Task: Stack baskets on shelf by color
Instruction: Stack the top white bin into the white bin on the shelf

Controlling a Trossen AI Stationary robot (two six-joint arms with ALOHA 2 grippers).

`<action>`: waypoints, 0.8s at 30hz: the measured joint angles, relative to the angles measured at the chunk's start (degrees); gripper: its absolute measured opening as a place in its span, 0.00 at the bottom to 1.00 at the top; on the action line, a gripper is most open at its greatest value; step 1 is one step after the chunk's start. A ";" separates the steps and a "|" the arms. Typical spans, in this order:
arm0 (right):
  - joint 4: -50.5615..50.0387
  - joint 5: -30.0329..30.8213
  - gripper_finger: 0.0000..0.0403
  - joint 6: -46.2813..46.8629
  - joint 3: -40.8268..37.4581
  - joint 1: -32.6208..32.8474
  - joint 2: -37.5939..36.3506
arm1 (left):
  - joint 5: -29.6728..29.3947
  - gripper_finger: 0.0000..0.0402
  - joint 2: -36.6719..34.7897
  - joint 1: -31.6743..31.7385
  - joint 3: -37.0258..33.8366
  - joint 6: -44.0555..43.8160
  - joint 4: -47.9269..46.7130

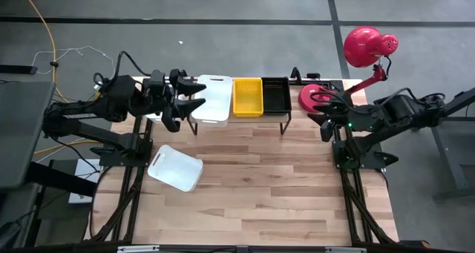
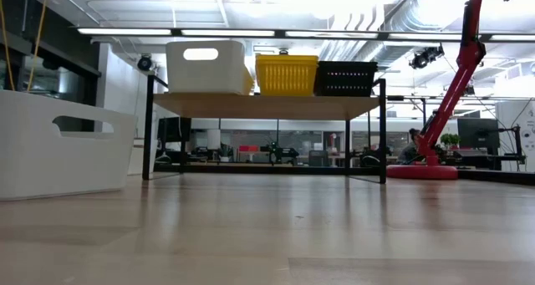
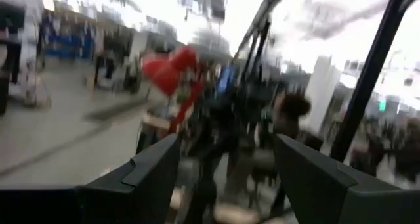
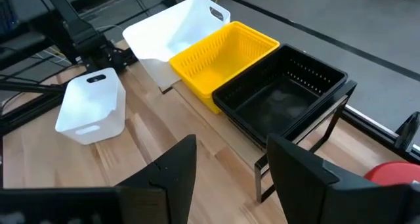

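Observation:
On the shelf (image 2: 267,105) at the table's far edge stand a white basket (image 1: 211,97), a yellow basket (image 1: 248,96) and a black basket (image 1: 276,94) in a row, bottoms on the wood plank. Another white basket (image 1: 175,168) rests on the tabletop at the near left, also in the low view (image 2: 63,143). My left gripper (image 1: 197,95) hovers open, high beside the shelf's left end, with nothing between its fingers (image 3: 154,171). My right gripper (image 4: 230,171) is open above the table's right side (image 1: 318,108), facing the shelf.
A red desk lamp has its round base (image 1: 312,97) just right of the shelf and its head (image 1: 367,45) beyond the far edge. Bare wood tabletop (image 1: 260,186) stretches from the shelf to the near edge.

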 joint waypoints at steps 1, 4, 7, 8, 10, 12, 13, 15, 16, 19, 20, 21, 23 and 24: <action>-0.01 -0.11 0.43 0.00 0.00 -0.14 0.00 | 0.42 0.59 0.00 0.39 1.29 -0.22 -3.77; -0.02 -0.10 0.43 -0.24 0.00 -0.21 0.00 | 0.48 0.59 -0.02 1.25 6.33 -0.38 -17.27; -0.01 -0.09 0.43 -1.00 0.00 -0.21 0.00 | 0.05 0.59 0.41 1.55 10.85 -0.62 -30.63; -0.02 -0.01 0.43 -1.02 0.00 -0.21 0.01 | 0.06 0.59 0.50 1.54 11.86 -1.19 -34.71; -0.02 0.12 0.43 -1.04 0.00 -0.21 0.02 | 0.12 0.59 0.50 1.51 13.12 -1.90 -41.84; -0.10 0.29 0.43 -1.02 0.00 -0.21 0.02 | 0.12 0.59 0.42 1.16 13.67 -2.30 -47.63; -0.13 0.30 0.43 -1.02 0.00 -0.21 0.02 | 0.13 0.59 0.39 0.89 13.67 -2.82 -50.92; -0.13 0.32 0.43 -0.97 0.00 -0.21 0.02 | 0.09 0.59 0.48 0.36 13.67 -3.96 -57.52; -0.16 0.32 0.43 -0.94 0.00 -0.21 0.02 | -0.03 0.59 0.52 0.13 13.67 -4.79 -61.29; -0.17 0.34 0.43 -0.94 0.00 -0.21 0.02 | -1.59 0.59 2.11 -0.20 13.67 -8.50 -72.86; -0.17 0.34 0.43 -0.94 0.00 -0.21 0.02 | -2.30 0.59 2.93 -0.16 13.67 -10.17 -76.75; -0.17 0.34 0.43 -0.95 0.00 -0.21 0.02 | -3.16 0.59 4.01 -0.03 13.65 -11.75 -80.25; -0.17 0.34 0.43 -1.00 0.00 -0.21 0.02 | -5.36 0.59 6.03 0.18 13.58 -14.02 -86.04; -0.17 0.36 0.43 -1.00 0.00 -0.21 0.02 | -6.41 0.59 6.90 0.42 13.58 -14.40 -88.49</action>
